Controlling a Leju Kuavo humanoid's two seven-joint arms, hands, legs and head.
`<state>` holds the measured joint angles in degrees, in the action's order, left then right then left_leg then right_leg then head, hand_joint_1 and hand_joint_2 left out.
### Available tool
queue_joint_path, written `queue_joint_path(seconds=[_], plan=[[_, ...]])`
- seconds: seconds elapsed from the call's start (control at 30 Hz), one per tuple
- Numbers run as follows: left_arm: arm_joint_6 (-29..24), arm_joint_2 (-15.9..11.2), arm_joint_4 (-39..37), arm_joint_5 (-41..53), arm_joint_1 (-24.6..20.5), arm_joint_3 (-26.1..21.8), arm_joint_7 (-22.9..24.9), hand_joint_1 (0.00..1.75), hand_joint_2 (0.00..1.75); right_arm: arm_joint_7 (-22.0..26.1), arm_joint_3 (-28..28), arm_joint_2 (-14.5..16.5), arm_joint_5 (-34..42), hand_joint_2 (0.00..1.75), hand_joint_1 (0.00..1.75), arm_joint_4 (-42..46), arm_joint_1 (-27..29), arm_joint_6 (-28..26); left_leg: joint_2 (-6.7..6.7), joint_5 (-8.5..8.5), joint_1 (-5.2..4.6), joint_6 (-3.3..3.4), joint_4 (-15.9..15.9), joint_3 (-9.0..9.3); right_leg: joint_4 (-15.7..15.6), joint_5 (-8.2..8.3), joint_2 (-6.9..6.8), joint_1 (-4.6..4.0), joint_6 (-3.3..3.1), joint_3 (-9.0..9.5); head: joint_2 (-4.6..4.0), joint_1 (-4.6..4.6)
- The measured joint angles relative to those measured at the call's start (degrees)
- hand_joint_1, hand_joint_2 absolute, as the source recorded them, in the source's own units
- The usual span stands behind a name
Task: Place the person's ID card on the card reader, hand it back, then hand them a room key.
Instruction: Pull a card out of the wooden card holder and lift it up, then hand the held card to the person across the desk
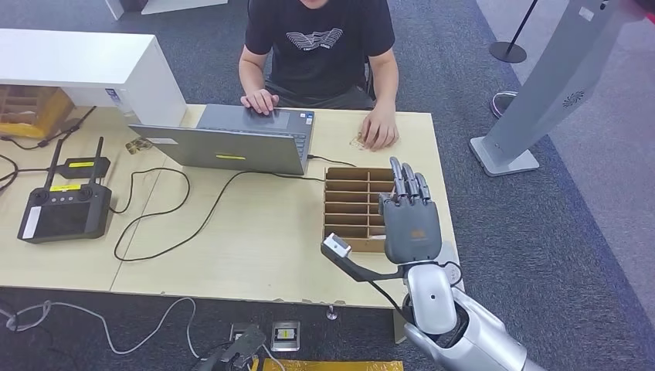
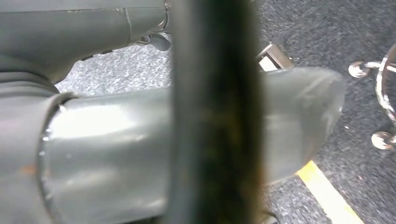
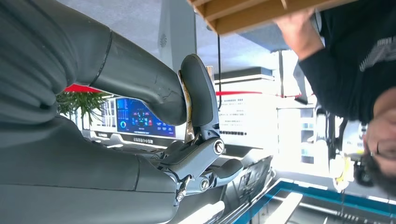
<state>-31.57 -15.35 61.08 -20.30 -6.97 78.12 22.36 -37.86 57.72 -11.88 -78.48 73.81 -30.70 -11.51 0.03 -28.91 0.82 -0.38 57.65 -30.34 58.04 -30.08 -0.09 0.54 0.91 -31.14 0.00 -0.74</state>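
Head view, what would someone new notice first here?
Probably the robot's right hand, raised with fingers bent in a pinch over the slotted wooden organizer at the table's right end. Behind it a person sits at an open laptop, one hand resting on the table just beyond the organizer.

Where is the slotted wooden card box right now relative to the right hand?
In the head view the slotted wooden box sits on the table's right side, just right of the laptop, with the raised right hand covering its right edge.

Wooden table (image 1: pixel 255 255) carries laptop (image 1: pixel 232 143), slotted box (image 1: pixel 355 205), black controller (image 1: pixel 66 209)
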Motion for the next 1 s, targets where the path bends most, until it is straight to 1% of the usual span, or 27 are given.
queue_joint_path(seconds=[0.43, 0.7, 0.83, 1.0], plan=[[-0.74, -0.45, 0.58, 0.92, -0.02, 0.21, 0.00, 0.00, 0.00, 0.00, -2.64, -0.44, -1.67, 1.75, 1.75, 5.54, -0.19, -0.60, 0.01, 0.00, -0.01, 0.00, 0.00, 0.01, -0.01, 0.00, 0.04, 0.01, 0.00, -0.01, 0.00, -0.01], [-1.40, -0.44, 0.62, 0.16, -0.05, 0.09, 0.00, 0.00, 0.00, 0.00, -2.05, -0.39, 0.70, 1.75, 1.75, 6.12, -1.44, 0.31, 0.01, 0.00, -0.01, 0.00, -0.01, -0.02, -0.01, 0.00, 0.04, 0.01, 0.00, -0.01, 0.00, -0.01], [-2.34, -0.44, 0.62, -2.38, -0.03, -0.28, -0.49, 0.00, 0.00, 0.00, -1.20, 0.10, 2.66, 1.75, 1.75, 5.10, -2.20, 0.56, 0.00, 0.00, -0.01, 0.00, -0.01, -0.04, -0.01, 0.00, 0.00, 0.01, 0.00, -0.01, 0.00, -0.01], [-3.80, -0.22, 0.61, -9.83, 0.07, -2.33, -4.21, 0.00, 0.00, 0.00, 0.04, 1.33, 4.87, 1.75, 1.75, 1.87, -3.52, 0.12, -0.01, 0.00, -0.01, 0.00, -0.01, -0.04, -0.01, 0.00, -0.02, 0.01, 0.00, -0.01, 0.00, -0.01]])
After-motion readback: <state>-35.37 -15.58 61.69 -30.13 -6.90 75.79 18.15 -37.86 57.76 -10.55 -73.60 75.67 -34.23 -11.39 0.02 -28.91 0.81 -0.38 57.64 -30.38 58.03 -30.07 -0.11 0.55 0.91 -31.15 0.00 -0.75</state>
